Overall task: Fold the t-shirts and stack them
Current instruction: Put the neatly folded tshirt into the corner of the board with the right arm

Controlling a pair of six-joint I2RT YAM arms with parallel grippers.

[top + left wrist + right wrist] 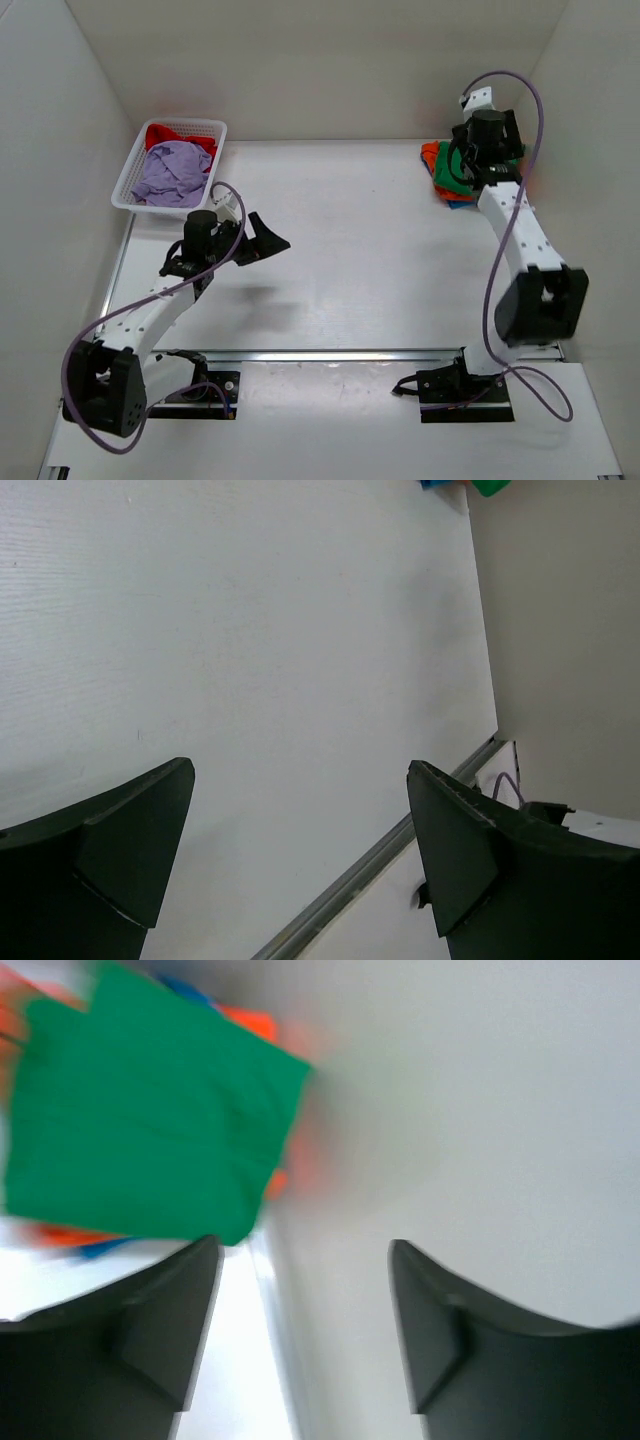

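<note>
A folded bright green t-shirt (pixel 150 1130) lies on top of a stack at the table's far right (pixel 448 168), with an orange shirt (pixel 258 1025) and a blue one (pixel 190 985) under it. My right gripper (pixel 305 1245) hangs open high above the stack, holding nothing. In the white basket, a lavender shirt (pixel 170 172) and a red one (pixel 165 133) lie crumpled. Over the left middle of the table, my left gripper (pixel 265 238) (pixel 300 770) is wide open with only bare table between its fingers.
The white mesh basket (pixel 132 165) stands at the far left corner. White walls enclose the table on the left, back and right, and the stack sits close to the right wall. A metal rail (pixel 370 860) runs along the near edge.
</note>
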